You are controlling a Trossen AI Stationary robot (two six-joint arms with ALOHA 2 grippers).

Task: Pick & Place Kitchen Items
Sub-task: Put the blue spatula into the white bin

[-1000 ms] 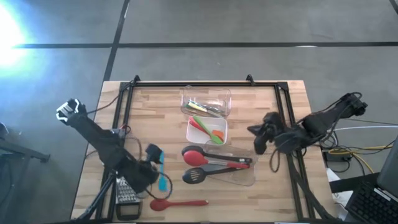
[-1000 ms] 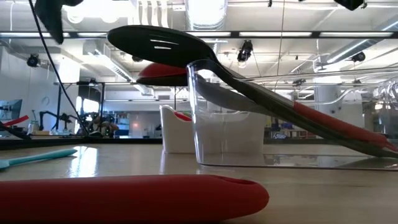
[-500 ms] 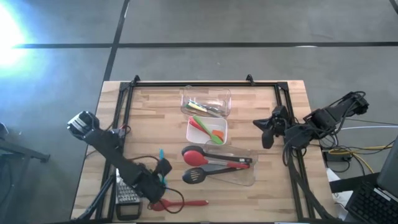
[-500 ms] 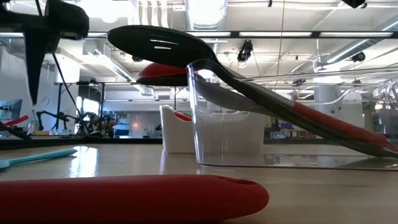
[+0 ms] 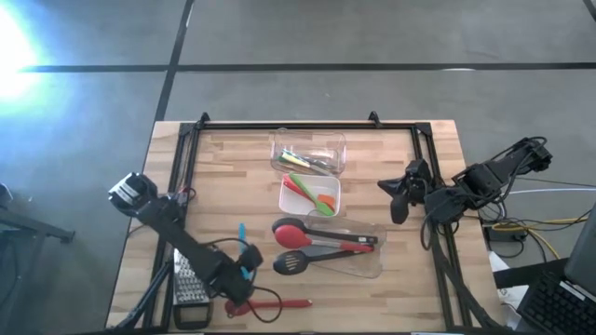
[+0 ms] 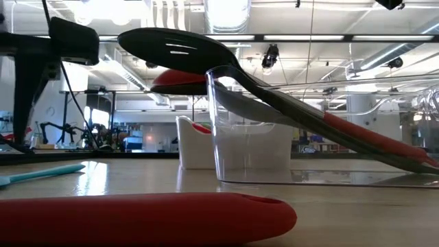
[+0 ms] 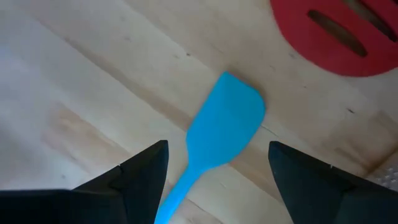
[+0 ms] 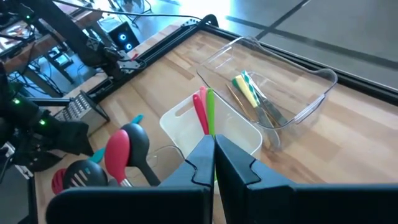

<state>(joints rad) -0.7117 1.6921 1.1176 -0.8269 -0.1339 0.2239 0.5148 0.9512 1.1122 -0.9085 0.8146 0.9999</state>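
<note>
A teal spatula point(image 7: 222, 127) lies flat on the wooden table, left of centre near the front; its handle point(image 5: 240, 233) points toward the far edge. My left gripper point(image 7: 217, 183) hangs open just above it, pointing down, with one finger on each side of the blade and touching nothing. In the high view this gripper point(image 5: 245, 272) covers the blade. A red slotted spoon point(image 5: 265, 304) lies just nearer the front edge. My right gripper point(image 5: 400, 197) is shut and holds nothing, raised over the table's right side.
Three tubs run from the far centre toward the front: one with small green and wood-handled tools point(image 5: 308, 154), one with red and green tools point(image 5: 311, 195), and one with black and red long utensils point(image 5: 340, 249). A steel grater point(image 5: 189, 290) lies at the near left.
My left gripper has come down and moved toward the table's near edge, rolling at the wrist, until it hangs over the teal spatula's blade end. It has stayed open. My right arm has drawn back a little toward the right edge. No utensil has moved.
</note>
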